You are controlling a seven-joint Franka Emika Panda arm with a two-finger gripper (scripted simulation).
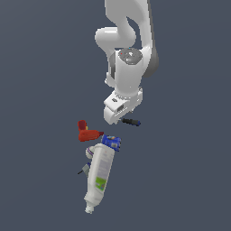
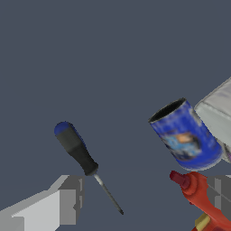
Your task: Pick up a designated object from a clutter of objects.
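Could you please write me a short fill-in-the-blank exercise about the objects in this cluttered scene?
1. The screwdriver has a black handle with a ____ end cap.
2. The drill is coloured ____.
3. The large white bottle carries a ____ label.
4. The can beside the drill is mainly ____.

Missing words: blue; red; green; blue

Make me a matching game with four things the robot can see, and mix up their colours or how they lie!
Things:
1. screwdriver
2. drill
3. can
4. bottle

Descriptions:
A. white with a green label, lying on its side
B. red
C. black-and-blue handle with a thin metal shaft
D. blue, beside the bottle

Pairs: 1-C, 2-B, 3-D, 4-A
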